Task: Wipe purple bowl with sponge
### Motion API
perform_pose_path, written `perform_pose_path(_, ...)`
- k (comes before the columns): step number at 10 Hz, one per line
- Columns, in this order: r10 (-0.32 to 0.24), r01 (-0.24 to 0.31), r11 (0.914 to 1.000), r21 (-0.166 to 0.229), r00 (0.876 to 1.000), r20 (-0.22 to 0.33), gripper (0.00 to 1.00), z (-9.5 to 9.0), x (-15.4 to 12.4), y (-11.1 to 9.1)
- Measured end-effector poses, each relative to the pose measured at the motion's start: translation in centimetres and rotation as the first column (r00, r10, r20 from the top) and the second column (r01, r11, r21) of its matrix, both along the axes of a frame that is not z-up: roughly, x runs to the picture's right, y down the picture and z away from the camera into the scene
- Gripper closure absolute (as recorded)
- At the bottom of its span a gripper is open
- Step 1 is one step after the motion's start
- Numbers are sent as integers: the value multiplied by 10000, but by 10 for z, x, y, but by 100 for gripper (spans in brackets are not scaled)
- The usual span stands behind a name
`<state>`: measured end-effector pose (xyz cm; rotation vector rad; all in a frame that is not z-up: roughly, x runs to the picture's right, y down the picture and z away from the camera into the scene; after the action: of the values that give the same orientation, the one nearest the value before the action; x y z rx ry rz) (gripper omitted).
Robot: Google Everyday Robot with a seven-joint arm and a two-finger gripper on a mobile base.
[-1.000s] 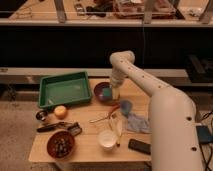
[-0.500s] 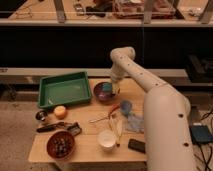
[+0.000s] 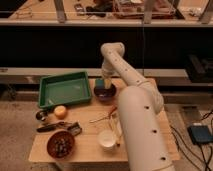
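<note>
The purple bowl (image 3: 106, 93) stands on the wooden table just right of the green tray. The sponge (image 3: 99, 83), a small teal-green block, is at the bowl's far left rim. My gripper (image 3: 102, 81) comes down from the white arm onto the sponge and is shut on it. The wrist hides part of the bowl's far side.
A green tray (image 3: 65, 90) lies left of the bowl. An orange fruit (image 3: 60, 111), a black tool (image 3: 57, 127), a brown bowl (image 3: 60, 144) and a white cup (image 3: 106, 139) stand toward the front. My arm's body covers the table's right half.
The sponge has slid with my gripper from the bowl's middle to its far left rim. The arm is still in front of the table's right side.
</note>
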<state>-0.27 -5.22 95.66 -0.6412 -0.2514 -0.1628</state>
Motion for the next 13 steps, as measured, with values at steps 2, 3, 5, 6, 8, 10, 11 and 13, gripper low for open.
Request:
perform_pose_path(2, -169, 170, 9999, -24, 9997, 150, 100, 1, -9, 1)
perform_pose_path(3, -671, 669, 9977, 48, 9962, 561, 100, -12, -22, 9)
perform_pose_path(5, -857, 860, 9963, -17, 9942, 655, 100, -26, -19, 28)
perform_pose_path(6, -912, 918, 9958, -58, 9937, 650, 100, -31, -15, 35)
perform_pose_path(8, -1039, 1050, 9944, -147, 9928, 603, 100, -38, -4, 46)
perform_pose_path(10, -946, 954, 9952, -195, 9946, 418, 100, -38, 11, 49)
perform_pose_path(11, -770, 775, 9967, -249, 9969, 187, 100, -36, 26, 49)
perform_pose_path(13, -508, 505, 9982, -325, 9987, -78, 100, -32, 38, 49)
